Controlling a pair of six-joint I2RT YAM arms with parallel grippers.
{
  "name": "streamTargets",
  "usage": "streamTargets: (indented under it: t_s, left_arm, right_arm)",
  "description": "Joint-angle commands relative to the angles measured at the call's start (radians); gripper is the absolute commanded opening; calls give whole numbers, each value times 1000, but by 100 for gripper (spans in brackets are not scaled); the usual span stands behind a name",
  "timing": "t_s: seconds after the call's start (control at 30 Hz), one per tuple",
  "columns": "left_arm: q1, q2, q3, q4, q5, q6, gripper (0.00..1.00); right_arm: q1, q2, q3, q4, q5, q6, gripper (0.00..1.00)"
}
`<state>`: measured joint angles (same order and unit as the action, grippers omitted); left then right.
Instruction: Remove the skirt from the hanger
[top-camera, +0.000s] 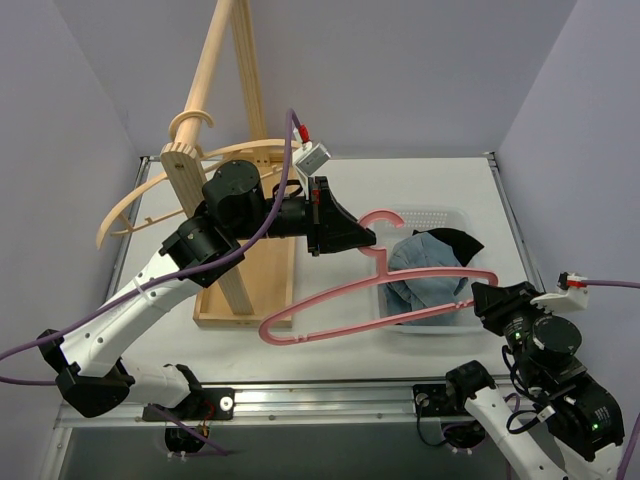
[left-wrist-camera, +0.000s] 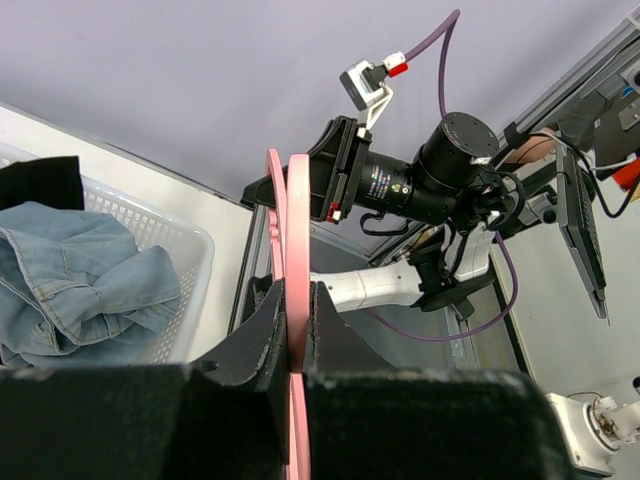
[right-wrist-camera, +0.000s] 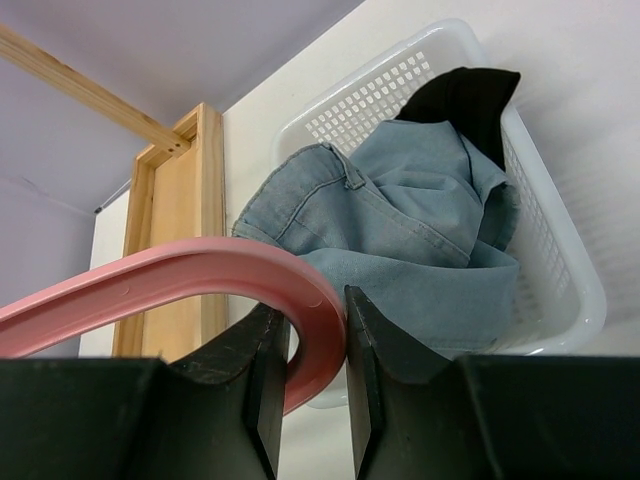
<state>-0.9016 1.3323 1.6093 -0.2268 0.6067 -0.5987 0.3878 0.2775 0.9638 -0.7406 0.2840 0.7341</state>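
At the far left stands one wooden rack (top-camera: 214, 62), and just right of it the left gripper (left-wrist-camera: 297, 335) pinches the hook of the single pink hanger (top-camera: 340, 293), jaws pressed onto the plastic of its curve. The hanger runs bare across the middle, with no cloth draped over it. The one denim skirt (top-camera: 425, 265) lies crumpled in the one white basket (top-camera: 430, 212), beside a single black garment (top-camera: 455, 240), so the removal looks essentially done (whether the hanger's lower bar brushes the denim cannot be told from above). At the far right the right gripper (right-wrist-camera: 318, 350) clamps the curved end of the hanger. The step in hand seems to be passing the empty hanger from the left gripper to the right. Both arms should hold still so the plastic does not twist or bow between two tight grips, and the right one should lift before travelling sideways so nothing hooks the skirt. One grip should let go before the other swings away. Count: two grippers, both pinching one hanger.
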Motion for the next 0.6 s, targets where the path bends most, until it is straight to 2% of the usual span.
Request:
streamTargets:
  t_s: [0.0, 0.17, 0.27, 0.5, 0.57]
  left_arm:
    - [4, -12, 3, 84, 16, -21, 2]
    - [4, -13, -2, 83, 18, -21, 3]
    - [4, -16, -9, 84, 13, -23, 12]
    - [6, -25, -23, 84, 10, -19, 23]
    - [7, -31, -25, 80, 7, -18, 34]
  right_arm:
    - [-1, 5, -11, 18, 29, 14, 0]
    - [-1, -7, -11, 18, 30, 25, 0]
    - [0, -11, -13, 18, 29, 30, 0]
    - [0, -35, -25, 30, 6, 42, 0]
    - [-1, -46, -27, 41, -3, 47, 0]
